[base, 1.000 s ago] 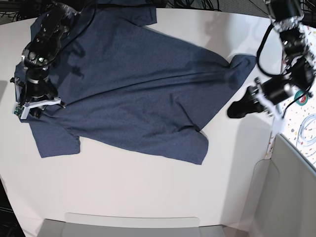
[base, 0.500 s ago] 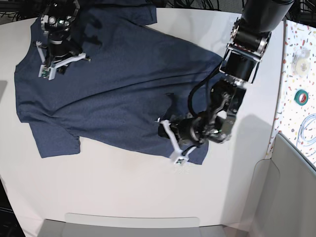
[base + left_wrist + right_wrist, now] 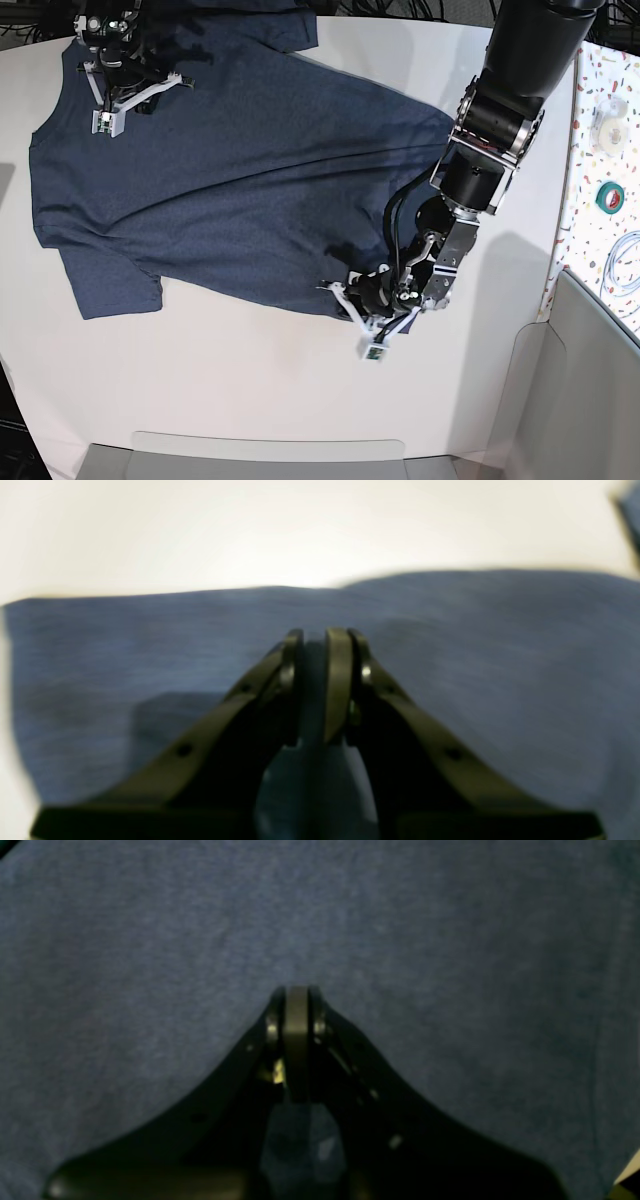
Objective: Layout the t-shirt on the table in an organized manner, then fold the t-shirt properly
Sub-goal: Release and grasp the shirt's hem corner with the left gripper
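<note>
The dark navy t-shirt (image 3: 230,170) lies spread across the white table (image 3: 250,390), one sleeve toward the near left. My left gripper (image 3: 358,298) is down at the shirt's lower right hem corner. In the left wrist view its fingers (image 3: 340,670) stand almost together with blue cloth (image 3: 475,655) in the narrow gap, and bare table (image 3: 300,530) shows beyond the hem. My right gripper (image 3: 130,98) hangs over the shirt's upper left part. Its fingers (image 3: 297,1030) are pressed together above the cloth (image 3: 150,940), with nothing visible between them.
A speckled strip runs along the right edge with a green tape roll (image 3: 612,196) and a white cable (image 3: 622,262). A grey panel (image 3: 590,390) stands at the near right. A grey ledge (image 3: 270,450) lines the front edge. Black cables hang behind the table.
My left arm swung from the table's right side to the shirt's lower right hem corner, and its jaws narrowed. My right gripper travelled from the left sleeve area to the upper left and shut.
</note>
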Controlling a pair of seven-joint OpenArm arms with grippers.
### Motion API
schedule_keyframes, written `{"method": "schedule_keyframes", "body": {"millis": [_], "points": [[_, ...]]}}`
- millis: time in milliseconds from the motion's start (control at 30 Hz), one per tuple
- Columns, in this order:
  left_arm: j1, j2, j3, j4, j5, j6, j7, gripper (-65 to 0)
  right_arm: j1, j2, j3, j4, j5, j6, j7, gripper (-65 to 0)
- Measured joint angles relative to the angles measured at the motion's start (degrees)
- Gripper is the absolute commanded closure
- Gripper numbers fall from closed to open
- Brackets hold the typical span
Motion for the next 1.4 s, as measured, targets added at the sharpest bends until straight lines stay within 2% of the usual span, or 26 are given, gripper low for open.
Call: {"method": "schedule_keyframes", "body": {"millis": [67, 100, 233, 367, 433, 533, 600, 667, 767, 800, 1067, 1233, 1300, 1400], "points": [[0.5, 0.7, 0.0, -2.6, 3.2, 3.4, -6.0, -6.4, 0.5, 0.6, 0.2, 0.0, -0.7, 0.0, -0.1, 0.0], [0.5, 1.0, 0.0, -3.3, 5.0, 3.9, -7.1, -6.4, 0.8, 0.8, 0.2, 0.0, -0.6, -0.1, -0.1, 0.0], [0.3, 2.9, 0.0, -5.9, 9.2, 5.0, -9.6, -6.4, 1.6, 1.4, 0.1, -1.2, -0.5, -0.2, -0.2, 0.0], [0.2, 2.8, 0.0, -6.3, 9.0, 5.0, -9.6, -6.4, 2.5, 1.1, 0.1, -1.5, -0.4, -0.2, -0.3, 0.0], [0.2, 2.8, 0.0, -7.0, 8.8, 6.5, -11.6, -6.4, 3.0, 1.1, -0.2, -1.5, -0.2, -0.2, -0.2, 0.0], [-0.6, 3.6, 0.0, -11.2, 8.3, 12.8, -19.6, -7.4, 3.2, 1.0, -0.2, -1.5, 0.0, -0.2, -0.3, 0.0], [-1.6, 4.2, 0.0, -15.4, 8.4, 15.6, -25.3, -10.3, 3.6, 1.0, -0.2, -1.5, 0.0, -0.2, -0.3, 0.0], [-2.9, 4.9, 0.0, -20.9, 8.7, 16.1, -32.2, -13.7, 4.0, 1.0, -0.2, -1.5, 0.0, -0.2, -0.3, 0.0], [-5.4, 7.0, -0.5, -27.5, 8.6, 16.2, -36.5, -16.3, 4.8, 0.9, -0.2, -1.5, 0.0, -0.2, -0.3, 0.0], [-5.9, 7.8, -0.5, -28.2, 8.3, 17.0, -36.8, -16.6, 4.9, 1.0, -0.2, -1.5, 0.1, -0.2, 0.0, 0.0], [-6.7, 14.7, -0.4, -28.1, 8.2, 15.4, -36.7, -16.7, 6.8, 1.0, -0.3, -1.6, 0.2, -0.2, -0.3, 0.0], [-7.0, 14.7, -0.4, -22.3, 8.2, 15.8, -35.6, -16.6, 9.7, 0.9, -0.1, -1.6, 2.1, -0.2, -0.5, 0.0], [-6.7, 14.1, -0.6, -16.3, 8.0, 16.6, -30.7, -16.5, 11.1, 1.2, 0.1, -1.6, 4.9, -0.2, -0.5, 0.0], [-2.8, 11.4, -6.1, -1.9, 8.0, 14.9, -20.2, -16.4, 13.9, 1.0, 2.2, -1.6, 7.1, 0.1, -0.7, 0.0]]}}
